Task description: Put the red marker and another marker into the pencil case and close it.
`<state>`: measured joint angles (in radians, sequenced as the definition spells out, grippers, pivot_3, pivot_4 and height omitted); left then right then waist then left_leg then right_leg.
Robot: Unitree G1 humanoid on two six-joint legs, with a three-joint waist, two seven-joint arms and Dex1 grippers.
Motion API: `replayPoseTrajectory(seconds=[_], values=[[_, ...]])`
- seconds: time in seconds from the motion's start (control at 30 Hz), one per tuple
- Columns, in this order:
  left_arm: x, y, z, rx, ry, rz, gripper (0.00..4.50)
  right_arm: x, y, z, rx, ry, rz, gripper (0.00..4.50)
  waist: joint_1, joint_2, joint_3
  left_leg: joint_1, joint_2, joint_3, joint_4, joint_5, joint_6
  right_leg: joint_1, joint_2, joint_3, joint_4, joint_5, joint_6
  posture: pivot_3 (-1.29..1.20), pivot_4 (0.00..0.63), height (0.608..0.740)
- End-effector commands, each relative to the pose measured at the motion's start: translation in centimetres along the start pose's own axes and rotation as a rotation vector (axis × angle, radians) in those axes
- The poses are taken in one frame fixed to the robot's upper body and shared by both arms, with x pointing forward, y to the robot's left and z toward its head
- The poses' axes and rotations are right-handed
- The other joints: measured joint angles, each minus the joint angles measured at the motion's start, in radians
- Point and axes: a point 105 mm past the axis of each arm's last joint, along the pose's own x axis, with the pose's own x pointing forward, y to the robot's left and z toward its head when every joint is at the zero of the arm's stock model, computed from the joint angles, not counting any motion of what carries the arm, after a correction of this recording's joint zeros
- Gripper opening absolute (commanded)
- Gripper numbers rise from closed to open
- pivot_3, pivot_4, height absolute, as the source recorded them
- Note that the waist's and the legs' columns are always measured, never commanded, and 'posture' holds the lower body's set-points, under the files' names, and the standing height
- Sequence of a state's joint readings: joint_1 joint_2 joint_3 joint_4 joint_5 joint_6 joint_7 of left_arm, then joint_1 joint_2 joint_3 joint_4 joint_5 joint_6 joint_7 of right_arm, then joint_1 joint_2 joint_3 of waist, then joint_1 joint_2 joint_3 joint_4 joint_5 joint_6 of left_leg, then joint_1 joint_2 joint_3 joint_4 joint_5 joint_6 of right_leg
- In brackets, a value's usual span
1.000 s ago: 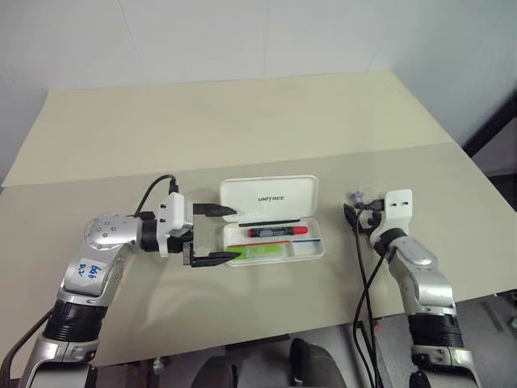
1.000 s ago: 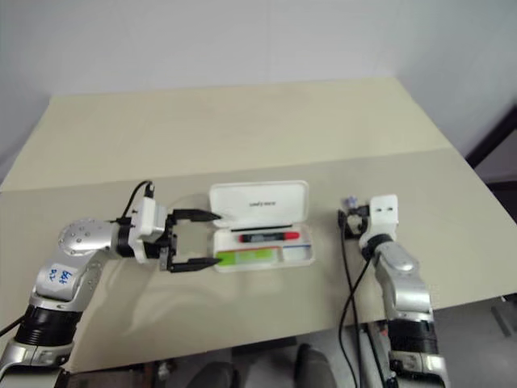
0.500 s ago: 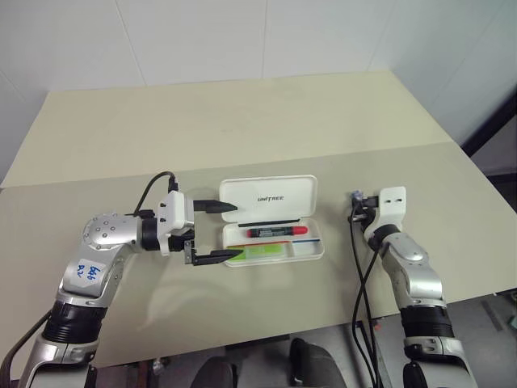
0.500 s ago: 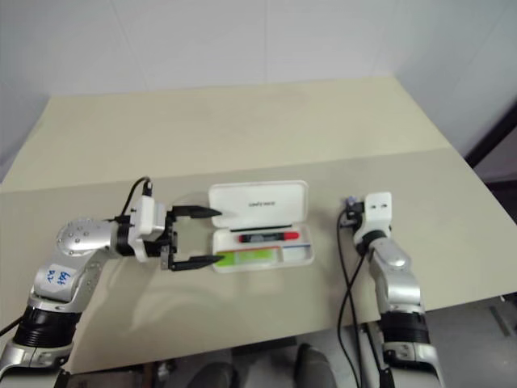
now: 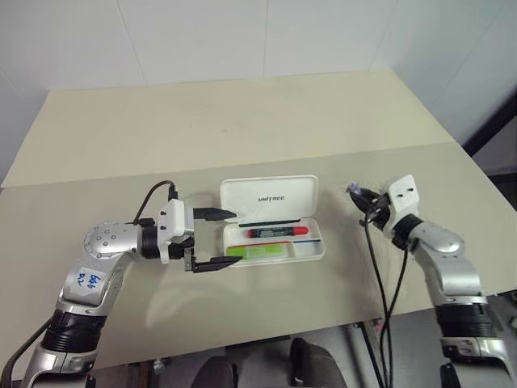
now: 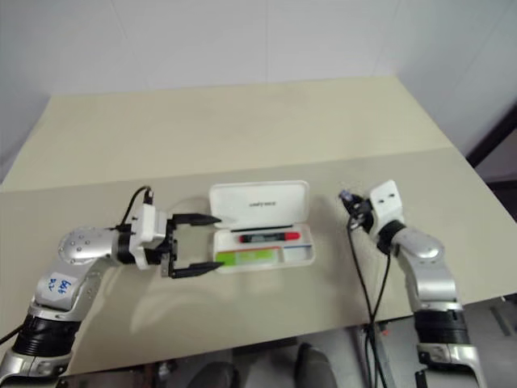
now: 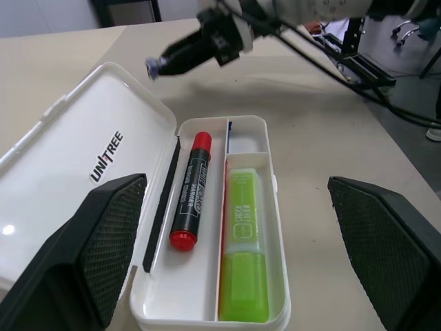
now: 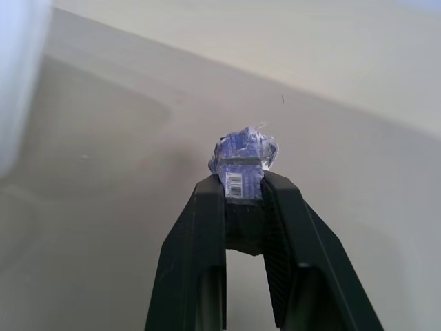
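Our left gripper hangs wide open and empty just off the left end of the case, one finger level with the raised lid and the other beside the tray's near corner, neither touching it as far as we can tell. Our right gripper is pinched shut on a small blue-and-clear scrap with a barcode label, and we hold it above the table, well to the right of the case. That case lies open, its lid with dark lettering tipped back toward the far side. Inside, the red marker lies in the compartment next to the hinge, and the green highlighter fills the front compartment along the near wall; a thin divider runs between them, and a small end pocket shows a blue stripe. Nothing lies between our left fingers and the case. A black cable hangs from our right wrist and drops over the table's near edge. Our left forearm lies low across the table, pointing right toward the case, with a handwritten sticker on the upper arm. Our right forearm rises from the near edge and angles forward and left, so the gripper points toward the case's right end.
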<state>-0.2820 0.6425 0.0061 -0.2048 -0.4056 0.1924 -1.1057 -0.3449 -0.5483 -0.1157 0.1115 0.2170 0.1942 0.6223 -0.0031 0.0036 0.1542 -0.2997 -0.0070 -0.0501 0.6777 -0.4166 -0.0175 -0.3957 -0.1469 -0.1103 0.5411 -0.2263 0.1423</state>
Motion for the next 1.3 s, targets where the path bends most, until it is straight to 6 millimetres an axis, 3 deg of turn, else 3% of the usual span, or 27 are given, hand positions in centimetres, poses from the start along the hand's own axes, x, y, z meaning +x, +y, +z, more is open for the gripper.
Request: replayPoseTrajectory(seconds=[0.03, 0.13, 0.3, 0.57, 0.9, 1.3], values=[[0.1, -0.7, 0.9, 0.034, -0.036, -0.014, 4.5, -2.1, 1.0, 3.5, -0.106, -0.102, 0.256, 0.36, 0.003, 0.001, 0.001, 0.0, 0.0, 0.001, 0.0, 0.0, 0.001, 0.0, 0.0, 0.0, -0.001, 0.0, 0.0, 0.0, 0.15, 0.74], [0.2, -1.1, 0.8, 0.024, -0.041, -0.018, 4.5, -4.1, 2.7, 4.8, -0.128, -0.114, 0.488, 0.36, 0.003, 0.002, 0.001, 0.0, 0.0, 0.001, 0.001, -0.001, 0.002, 0.0, 0.0, 0.0, -0.001, 0.0, 0.0, 0.0, 0.15, 0.74], [0.3, -1.8, 0.7, 0.013, -0.048, -0.029, 4.5, -5.4, 5.1, 5.0, -0.214, -0.071, 0.741, 0.36, 0.003, 0.0, 0.0, 0.0, 0.001, 0.002, 0.002, -0.002, 0.002, 0.002, 0.0, -0.001, -0.002, 0.0, 0.0, 0.0, 0.15, 0.74], [0.4, -2.6, 0.7, 0.0, -0.053, -0.03, 4.5, -4.3, 7.9, 3.8, -0.287, -0.043, 0.962, 0.36, 0.006, 0.0, 0.0, 0.001, 0.001, 0.002, 0.003, -0.002, 0.002, 0.002, 0.0, -0.001, -0.001, 0.001, 0.0, 0.0, 0.15, 0.74], [0.0, -2.9, 0.8, -0.014, -0.045, -0.007, 4.5, -2.6, 9.6, 0.9, -0.294, -0.027, 1.029, 0.36, 0.003, 0.0, 0.0, 0.0, 0.001, 0.002, 0.004, -0.003, -0.001, 0.002, -0.001, -0.004, -0.002, 0.001, 0.0, 0.0, 0.15, 0.74], [-0.2, -2.5, 0.8, -0.004, -0.04, 0.016, 4.5, -0.9, 8.4, 1.0, -0.308, -0.035, 0.986, 0.36, 0.002, 0.0, 0.0, 0.0, 0.001, 0.002, 0.004, -0.003, -0.001, 0.002, 0.0, -0.004, -0.002, 0.001, 0.0, 0.0, 0.15, 0.74]])
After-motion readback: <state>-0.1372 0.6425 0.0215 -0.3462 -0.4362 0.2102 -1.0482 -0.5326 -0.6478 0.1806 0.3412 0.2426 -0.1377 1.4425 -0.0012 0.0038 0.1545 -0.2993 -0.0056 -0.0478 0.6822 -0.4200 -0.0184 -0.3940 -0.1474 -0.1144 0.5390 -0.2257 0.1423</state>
